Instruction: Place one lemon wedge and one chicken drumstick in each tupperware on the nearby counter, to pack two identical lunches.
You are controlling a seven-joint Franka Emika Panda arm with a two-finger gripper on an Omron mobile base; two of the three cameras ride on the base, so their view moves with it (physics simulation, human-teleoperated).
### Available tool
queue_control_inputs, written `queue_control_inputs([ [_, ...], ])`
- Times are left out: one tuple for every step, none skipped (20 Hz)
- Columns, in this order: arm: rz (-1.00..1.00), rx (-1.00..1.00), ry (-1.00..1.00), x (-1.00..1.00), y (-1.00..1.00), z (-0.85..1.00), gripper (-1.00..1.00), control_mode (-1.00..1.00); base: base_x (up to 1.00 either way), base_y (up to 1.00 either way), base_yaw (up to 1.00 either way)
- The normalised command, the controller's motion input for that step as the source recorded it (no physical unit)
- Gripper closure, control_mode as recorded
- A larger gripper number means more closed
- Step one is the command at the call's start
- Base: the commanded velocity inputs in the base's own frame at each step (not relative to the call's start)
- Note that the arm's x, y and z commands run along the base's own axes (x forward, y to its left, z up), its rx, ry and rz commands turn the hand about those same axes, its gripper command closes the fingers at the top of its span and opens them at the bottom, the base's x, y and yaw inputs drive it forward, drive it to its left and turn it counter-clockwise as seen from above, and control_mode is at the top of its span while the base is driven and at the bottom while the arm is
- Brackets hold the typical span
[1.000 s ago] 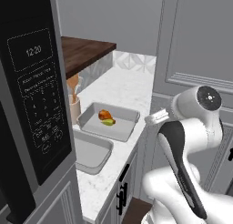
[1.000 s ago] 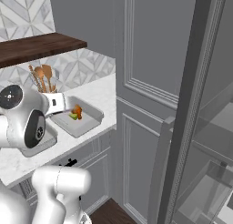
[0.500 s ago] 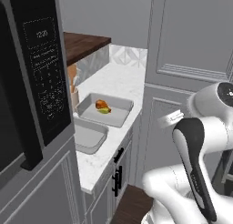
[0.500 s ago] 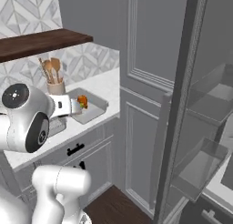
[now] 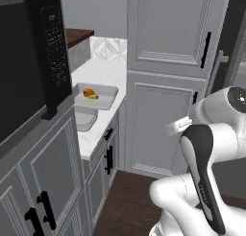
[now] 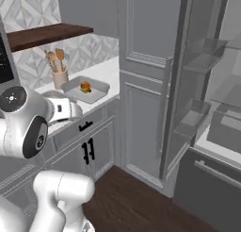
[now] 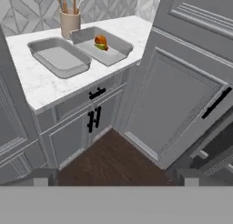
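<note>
Hand view: two grey tubs side by side on the white table (image 7: pixel 41 89). Far tub (image 7: pixel 102 46) holds one orange drumstick (image 7: pixel 100 39) with a yellow-green wedge (image 7: pixel 100 46) touching it. Near tub (image 7: pixel 59 58) shows a bare floor. Cup of wooden spoons (image 7: pixel 69 19) stands just behind the tubs. Gripper empty, fingertips wide apart, well away from the table, above dark wood floor (image 7: pixel 113 161). Tall grey cabinet (image 7: pixel 182 82) adjoins the table.

No legible text on anything.
</note>
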Motion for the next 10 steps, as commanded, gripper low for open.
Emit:
queue_control_inputs([
  [0.00,0.00,0.00,0.00,0.00,0.00,-1.00,1.00,-1.00,-0.38,-0.46],
  [0.00,0.00,0.00,0.00,0.00,0.00,-1.00,1.00,-0.91,-0.38,-0.47],
  [0.00,0.00,0.00,0.00,0.00,0.00,-1.00,1.00,-0.74,-0.46,-0.48],
  [0.00,0.00,0.00,0.00,0.00,0.00,-1.00,1.00,-0.60,-0.56,-0.47],
  [0.00,0.00,0.00,0.00,0.00,0.00,-1.00,1.00,-0.50,-0.64,-0.46],
  [0.00,0.00,0.00,0.00,0.00,0.00,-1.00,1.00,-0.39,-0.71,-0.46],
  [0.00,0.00,0.00,0.00,0.00,0.00,-1.00,1.00,-0.24,-0.76,-0.46],
  [0.00,0.00,0.00,0.00,0.00,0.00,-1.00,1.00,-0.11,-0.82,-0.46],
  [0.00,0.00,0.00,0.00,0.00,0.00,-1.00,1.00,0.00,-0.84,-0.47],
  [0.00,0.00,0.00,0.00,0.00,0.00,-1.00,1.00,0.00,-0.89,-0.47],
])
